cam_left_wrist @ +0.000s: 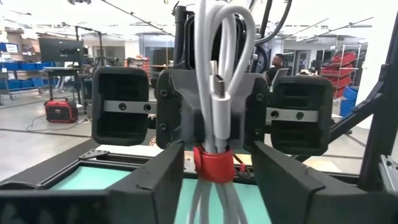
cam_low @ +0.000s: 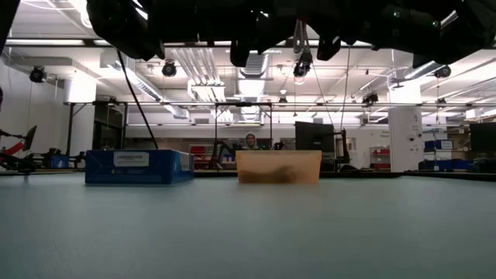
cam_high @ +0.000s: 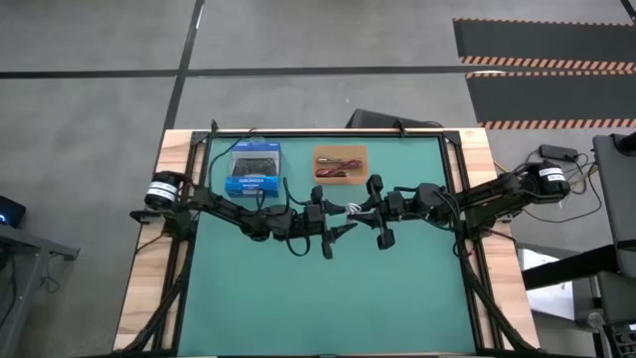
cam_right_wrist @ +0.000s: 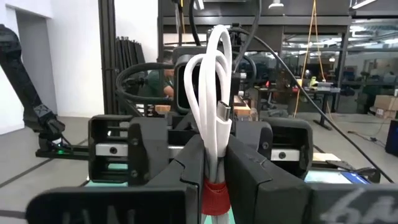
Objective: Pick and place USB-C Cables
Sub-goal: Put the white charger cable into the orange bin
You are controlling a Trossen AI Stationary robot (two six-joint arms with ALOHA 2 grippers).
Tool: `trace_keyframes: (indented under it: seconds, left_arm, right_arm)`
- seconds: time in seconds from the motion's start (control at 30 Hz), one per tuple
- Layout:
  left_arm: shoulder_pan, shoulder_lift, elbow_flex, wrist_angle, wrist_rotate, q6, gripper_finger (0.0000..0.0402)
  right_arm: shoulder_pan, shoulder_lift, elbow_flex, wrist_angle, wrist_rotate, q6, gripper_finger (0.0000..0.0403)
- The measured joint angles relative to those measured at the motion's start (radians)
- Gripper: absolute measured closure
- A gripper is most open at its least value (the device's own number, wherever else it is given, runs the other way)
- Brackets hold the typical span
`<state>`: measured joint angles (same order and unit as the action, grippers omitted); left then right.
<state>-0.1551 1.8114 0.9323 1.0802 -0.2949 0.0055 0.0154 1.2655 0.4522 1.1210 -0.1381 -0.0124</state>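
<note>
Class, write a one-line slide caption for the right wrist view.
Right gripper shut on a white USB-C cable, facing the left arm.

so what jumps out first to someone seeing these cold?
The two dark arms meeting above the middle of the green table, with a white looped USB-C cable bundle with a red band between them. The right gripper is shut on it, and the left gripper flanks it with its fingers apart. Behind them sit a blue box and an orange tray.
</note>
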Motion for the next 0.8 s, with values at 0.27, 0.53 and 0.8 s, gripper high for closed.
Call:
trace_keyframes:
  seconds: [0.27,0.53,0.8]
  left_arm:
    - [-0.001,-0.008,0.001,-0.025,-0.010,-0.002,0.0350]
    - [-0.001,-0.011,0.002,-0.062,-0.008,-0.051,0.0378]
    - [-0.001,-0.055,0.061,-0.398,-0.082,-0.054,0.0378]
  right_arm:
    - [0.001,-0.005,0.000,0.000,0.000,0.016,0.0345]
    - [-0.001,-0.065,0.000,-0.071,0.007,0.062,0.0259]
    - [-0.014,-0.277,0.032,-0.437,0.018,0.072,0.0208]
